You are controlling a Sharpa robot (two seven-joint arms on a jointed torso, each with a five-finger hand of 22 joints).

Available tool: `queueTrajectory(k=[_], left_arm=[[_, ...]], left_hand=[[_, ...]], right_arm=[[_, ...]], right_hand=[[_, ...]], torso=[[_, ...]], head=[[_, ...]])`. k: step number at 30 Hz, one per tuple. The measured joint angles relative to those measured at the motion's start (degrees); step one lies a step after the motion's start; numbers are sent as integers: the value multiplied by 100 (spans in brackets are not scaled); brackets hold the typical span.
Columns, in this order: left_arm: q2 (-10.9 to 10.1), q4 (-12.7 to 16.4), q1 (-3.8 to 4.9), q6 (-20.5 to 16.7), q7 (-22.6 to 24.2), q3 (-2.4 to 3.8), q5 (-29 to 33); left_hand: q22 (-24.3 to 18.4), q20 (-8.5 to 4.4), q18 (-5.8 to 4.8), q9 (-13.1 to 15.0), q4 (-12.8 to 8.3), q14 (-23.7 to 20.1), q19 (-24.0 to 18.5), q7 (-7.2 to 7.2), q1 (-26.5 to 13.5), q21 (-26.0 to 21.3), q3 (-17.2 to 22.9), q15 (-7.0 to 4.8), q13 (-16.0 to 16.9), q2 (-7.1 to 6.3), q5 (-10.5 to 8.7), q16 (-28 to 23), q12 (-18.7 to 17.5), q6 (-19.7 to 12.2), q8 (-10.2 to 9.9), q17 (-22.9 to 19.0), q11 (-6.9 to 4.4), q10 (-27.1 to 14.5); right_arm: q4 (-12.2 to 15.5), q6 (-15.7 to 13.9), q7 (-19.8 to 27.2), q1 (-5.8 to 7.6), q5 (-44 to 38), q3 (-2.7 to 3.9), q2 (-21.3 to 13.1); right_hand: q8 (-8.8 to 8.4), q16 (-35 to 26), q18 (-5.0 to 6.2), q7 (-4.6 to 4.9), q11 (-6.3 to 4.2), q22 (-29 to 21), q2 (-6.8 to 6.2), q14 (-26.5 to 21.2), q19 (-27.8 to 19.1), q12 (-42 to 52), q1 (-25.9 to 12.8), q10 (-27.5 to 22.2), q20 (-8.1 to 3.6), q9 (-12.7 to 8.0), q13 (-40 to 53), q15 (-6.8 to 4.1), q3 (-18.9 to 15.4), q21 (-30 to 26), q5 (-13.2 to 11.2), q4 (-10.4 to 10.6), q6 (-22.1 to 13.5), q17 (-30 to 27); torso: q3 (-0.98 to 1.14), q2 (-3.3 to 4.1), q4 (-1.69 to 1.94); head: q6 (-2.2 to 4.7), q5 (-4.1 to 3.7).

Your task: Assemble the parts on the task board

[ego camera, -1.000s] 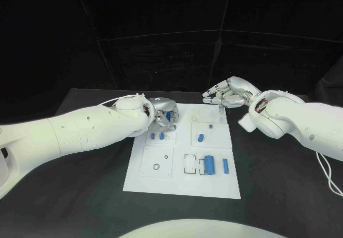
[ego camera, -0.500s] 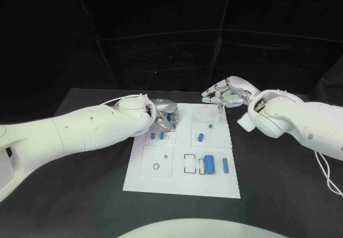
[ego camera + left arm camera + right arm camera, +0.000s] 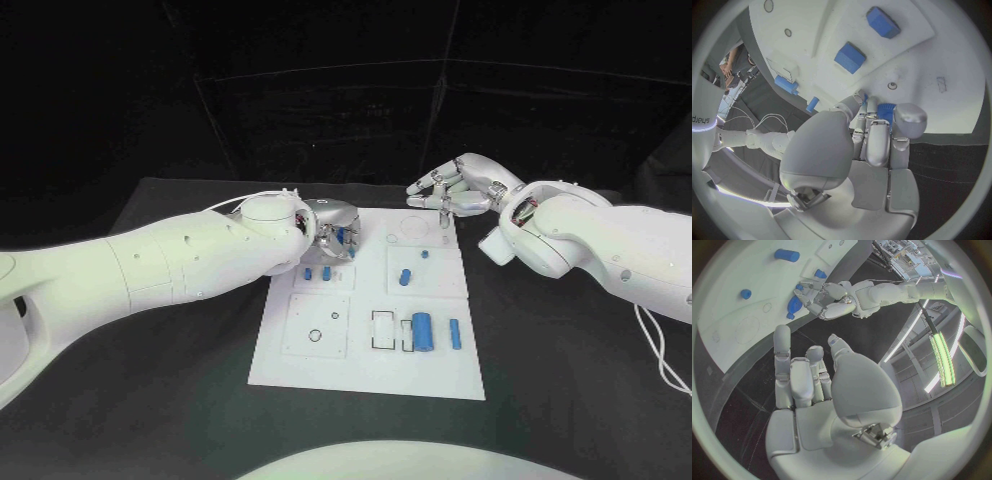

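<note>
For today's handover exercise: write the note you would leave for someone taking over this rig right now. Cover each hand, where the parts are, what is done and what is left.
Left hand: over the far left corner of the task board, pinching a small blue part in its fingertips.
Right hand: at the board's far right corner, fingers apart, holding nothing.
Parts: two blue blocks lie on the board just near of the left hand; small blue pieces lie mid-board; a large blue cylinder and a slim blue pin lie nearest the robot.
Done: one part picked up.
Left: seat the held part, then place the others.

black table [image 3: 173,400], dark backdrop [image 3: 346,90]
</note>
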Motion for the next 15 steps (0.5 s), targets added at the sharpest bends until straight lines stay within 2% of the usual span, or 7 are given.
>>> queueTrajectory(k=[5,9,15], left_arm=[[4,1,-11,-64,10,-3,-1],[2,16,-24,-126,32,-9,-2],[-78,108,-47,-252,83,-17,21]], left_hand=[[129,-19,0,6,-156,8,19,-2,14,108,458,-26,-97,3,-37,23,-215,167,-58,0,-25,275],[211,-19,1,43,-293,8,19,-46,-124,166,829,-26,-130,-85,-38,23,-396,229,-114,-8,-36,446],[256,-19,0,45,-370,8,19,-51,-262,188,936,-26,-139,-168,-37,23,-507,234,-166,-32,-34,483]], right_arm=[[-3,0,0,0,0,0,10],[-6,1,0,0,0,0,13],[-8,1,1,0,0,0,13]], right_hand=[[0,0,0,0,0,0,0,0,0,0,0,0,0,0,-7,0,17,0,0,17,0,-6],[0,0,0,0,0,0,0,0,0,0,0,0,0,0,-6,0,17,0,0,17,0,-6],[0,0,0,0,0,-4,0,0,0,0,0,0,0,0,-15,0,17,0,0,17,0,-6]], torso=[[0,0,0],[0,0,-1],[-2,-1,-2]], head=[[4,-1],[7,-2],[20,-13]])
